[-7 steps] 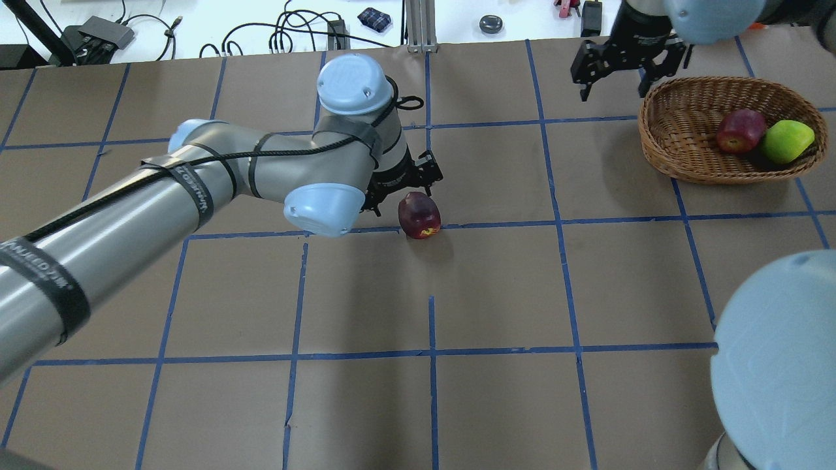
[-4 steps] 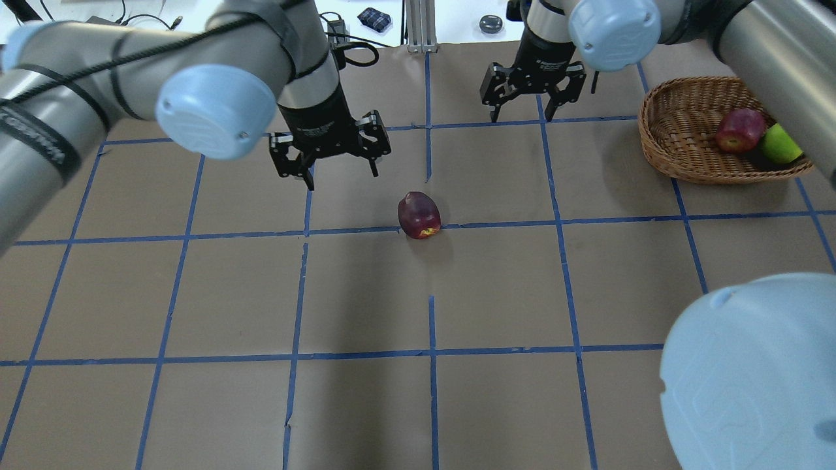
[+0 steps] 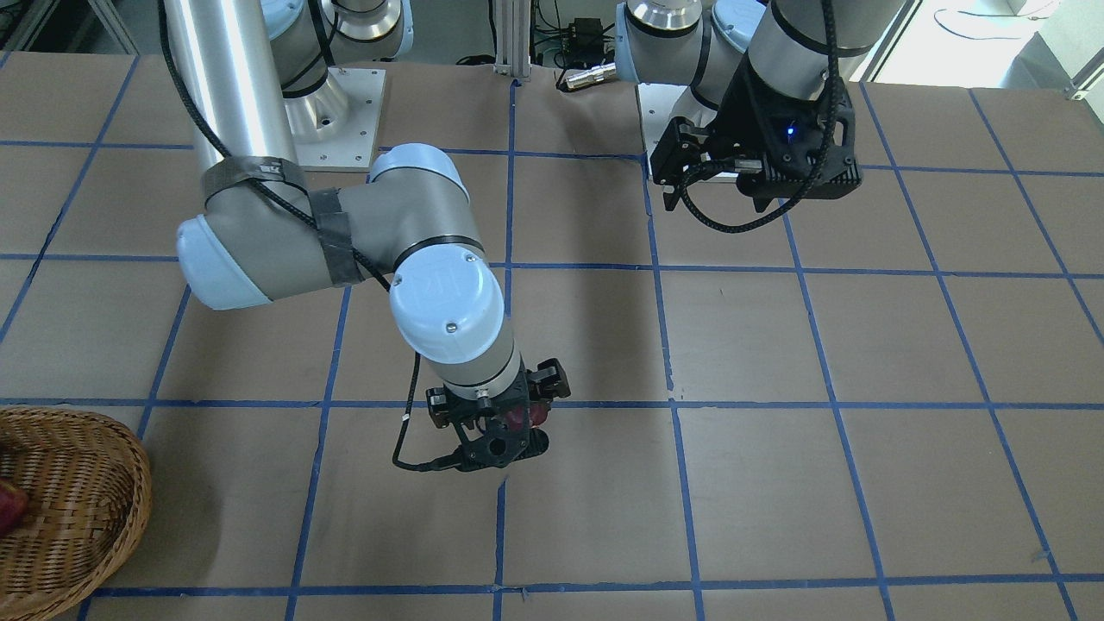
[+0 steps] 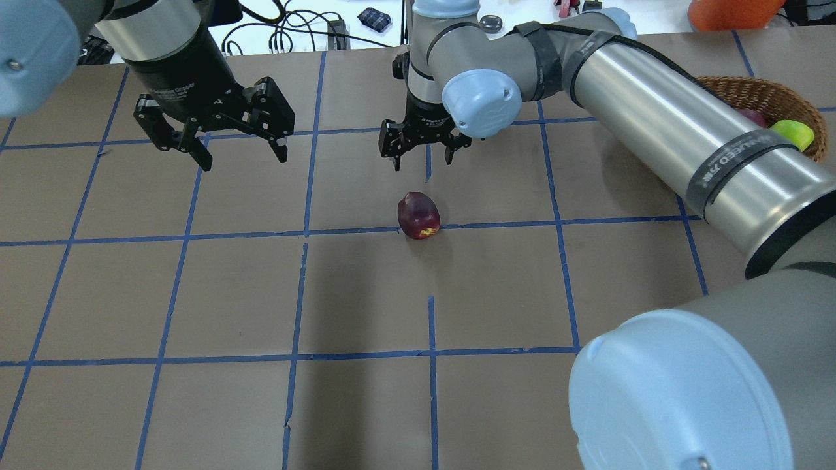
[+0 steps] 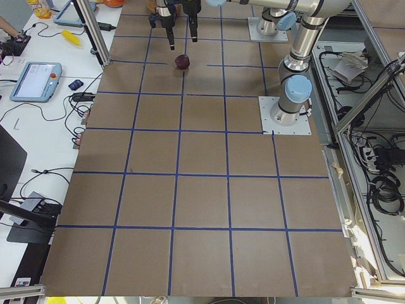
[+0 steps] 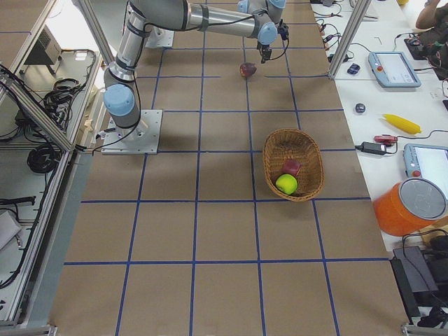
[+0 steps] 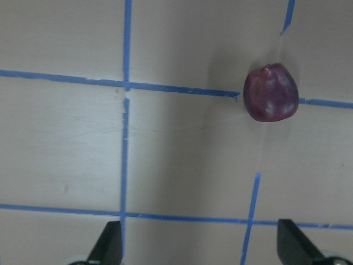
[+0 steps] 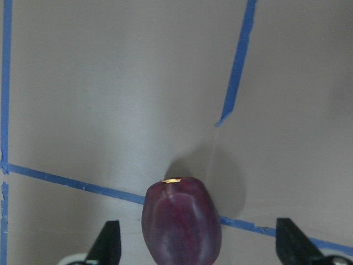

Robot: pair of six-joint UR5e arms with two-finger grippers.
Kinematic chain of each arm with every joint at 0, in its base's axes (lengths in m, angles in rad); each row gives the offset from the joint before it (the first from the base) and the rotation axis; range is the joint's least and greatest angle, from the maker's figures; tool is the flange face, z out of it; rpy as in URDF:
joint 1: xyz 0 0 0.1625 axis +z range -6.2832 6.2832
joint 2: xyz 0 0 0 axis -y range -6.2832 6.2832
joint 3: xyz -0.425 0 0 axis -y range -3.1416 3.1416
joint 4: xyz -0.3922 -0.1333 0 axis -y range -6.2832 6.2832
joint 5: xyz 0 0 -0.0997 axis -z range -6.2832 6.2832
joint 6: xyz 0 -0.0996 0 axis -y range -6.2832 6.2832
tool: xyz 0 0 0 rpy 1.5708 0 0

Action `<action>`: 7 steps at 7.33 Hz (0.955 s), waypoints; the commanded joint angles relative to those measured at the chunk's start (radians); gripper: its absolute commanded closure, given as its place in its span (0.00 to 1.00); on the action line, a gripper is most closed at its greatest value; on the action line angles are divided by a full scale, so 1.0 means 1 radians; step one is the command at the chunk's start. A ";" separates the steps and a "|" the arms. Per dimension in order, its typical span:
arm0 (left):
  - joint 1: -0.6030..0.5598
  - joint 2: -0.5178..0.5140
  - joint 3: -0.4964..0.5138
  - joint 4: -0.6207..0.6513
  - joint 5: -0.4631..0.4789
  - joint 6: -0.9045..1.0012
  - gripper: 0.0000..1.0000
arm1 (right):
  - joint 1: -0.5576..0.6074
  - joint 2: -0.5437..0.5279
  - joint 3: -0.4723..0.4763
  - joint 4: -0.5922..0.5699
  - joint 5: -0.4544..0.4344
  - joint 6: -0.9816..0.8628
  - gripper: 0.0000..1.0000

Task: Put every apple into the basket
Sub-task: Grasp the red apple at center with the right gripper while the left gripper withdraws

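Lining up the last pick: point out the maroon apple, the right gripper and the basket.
maroon apple (image 4: 418,215), overhead view, middle of its skin.
right gripper (image 4: 422,158), overhead view, midway between its fingertips.
basket (image 6: 294,145), exterior right view, bare inner weave.

Lettering present, none legible
White print on the black strap (image 4: 730,164) at the right and on the black wrist collar (image 4: 175,86) at upper left is too small to read.

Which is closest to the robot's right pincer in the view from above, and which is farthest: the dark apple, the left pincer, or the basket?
Starting from the right pincer:
1. Dark apple: right by it, in the middle of the table.
2. Left pincer: off to its left in this view.
3. Basket: far off on the right side, partly hidden behind the arm.
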 commanded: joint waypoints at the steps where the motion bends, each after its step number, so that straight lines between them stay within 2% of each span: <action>1: 0.006 0.021 -0.020 0.010 -0.002 0.011 0.00 | 0.021 0.015 0.070 -0.023 0.000 0.010 0.00; 2: 0.016 0.022 -0.023 0.016 0.001 0.019 0.00 | 0.021 0.019 0.108 -0.094 -0.001 0.013 0.00; 4: 0.023 0.024 -0.021 0.026 0.033 0.144 0.00 | 0.023 0.017 0.147 -0.101 0.002 0.075 0.00; 7: 0.026 0.022 -0.021 0.058 0.032 0.137 0.00 | 0.026 0.025 0.176 -0.106 0.002 0.097 0.00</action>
